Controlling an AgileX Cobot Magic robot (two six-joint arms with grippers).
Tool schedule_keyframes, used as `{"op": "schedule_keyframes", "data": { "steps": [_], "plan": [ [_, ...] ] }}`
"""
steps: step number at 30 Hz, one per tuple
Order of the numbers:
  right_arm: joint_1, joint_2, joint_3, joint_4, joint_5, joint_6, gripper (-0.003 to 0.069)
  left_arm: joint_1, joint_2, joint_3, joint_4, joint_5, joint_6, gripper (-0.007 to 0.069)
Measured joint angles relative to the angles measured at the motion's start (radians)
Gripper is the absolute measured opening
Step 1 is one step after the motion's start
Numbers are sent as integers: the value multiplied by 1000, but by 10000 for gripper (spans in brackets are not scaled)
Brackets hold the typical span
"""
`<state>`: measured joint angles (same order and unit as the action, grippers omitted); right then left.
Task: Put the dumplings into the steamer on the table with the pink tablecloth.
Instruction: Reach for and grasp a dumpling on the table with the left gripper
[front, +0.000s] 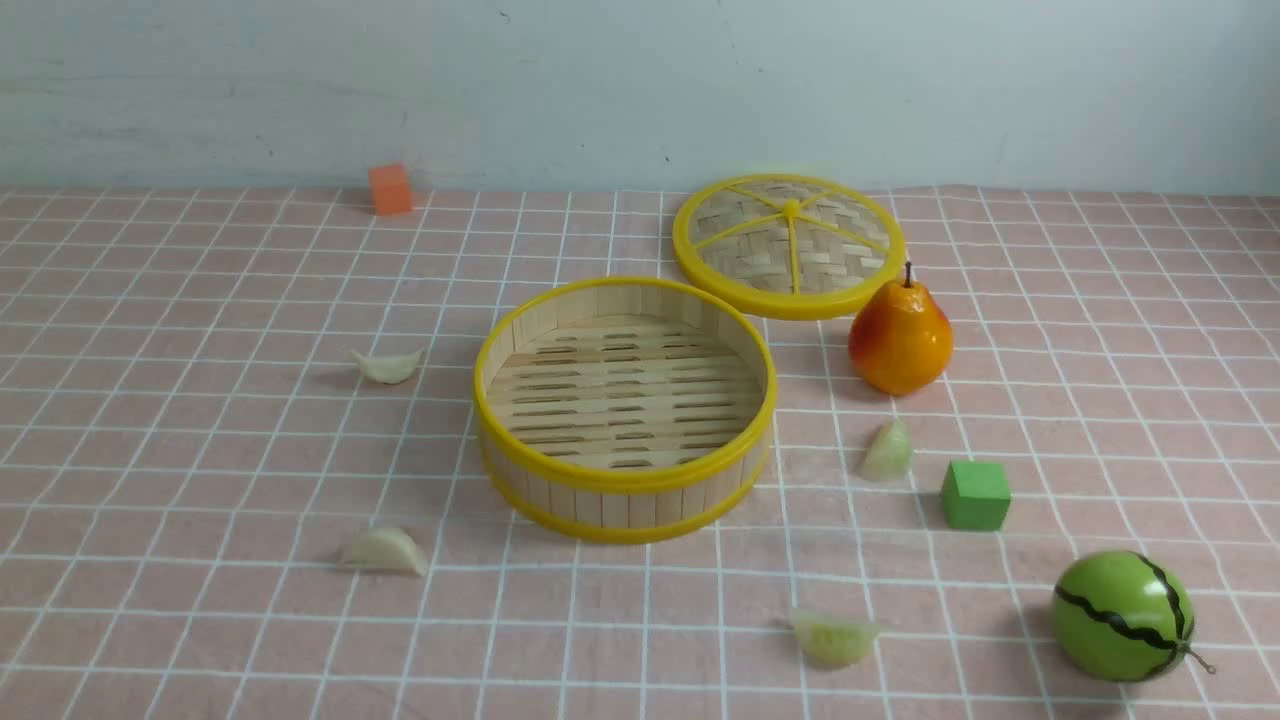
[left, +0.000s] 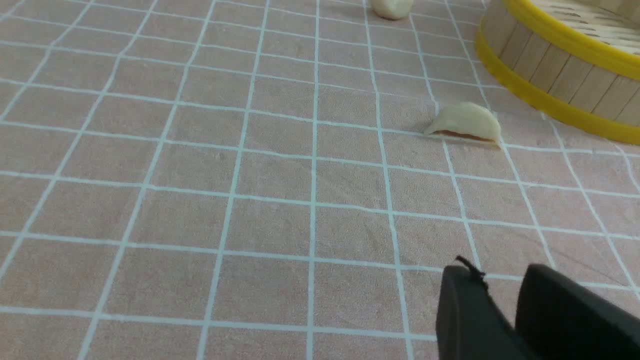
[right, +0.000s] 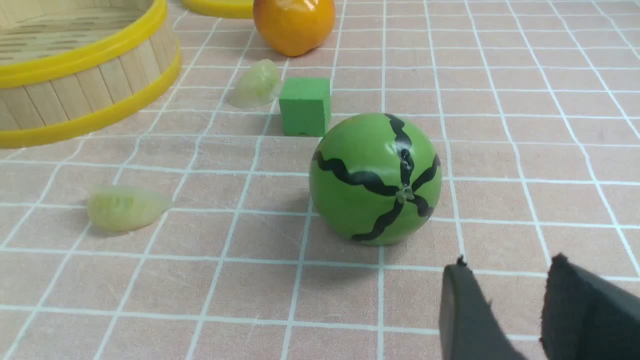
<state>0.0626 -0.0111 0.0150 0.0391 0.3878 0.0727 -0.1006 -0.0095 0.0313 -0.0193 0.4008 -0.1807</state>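
Currently pre-pick: left gripper (left: 495, 272), right gripper (right: 502, 265), both partly open, empty; next, grasping one cream-white crescent dumpling (front: 388, 551).

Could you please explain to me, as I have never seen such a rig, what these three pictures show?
The machine is a robot with two arms. The front picture looks forward from between them; each of the other two comes from a camera on one wrist, with the tips of that arm's pincer showing. On the pink cloth sit an open steamer, its lid, a pear, a toy melon, an orange cube and a green cube. Two white dumplings lie left of the steamer, two green ones to its right. The left pincer and right pincer both stand partly open, holding nothing.
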Motion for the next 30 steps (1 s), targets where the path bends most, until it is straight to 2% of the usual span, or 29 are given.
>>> {"op": "schedule_keyframes", "data": {
  "steps": [30],
  "plan": [
    [0, 0, 0, -2, 0, 0, 239, 0, 0, 0, 0, -9, 0, 188]
  ]
}}
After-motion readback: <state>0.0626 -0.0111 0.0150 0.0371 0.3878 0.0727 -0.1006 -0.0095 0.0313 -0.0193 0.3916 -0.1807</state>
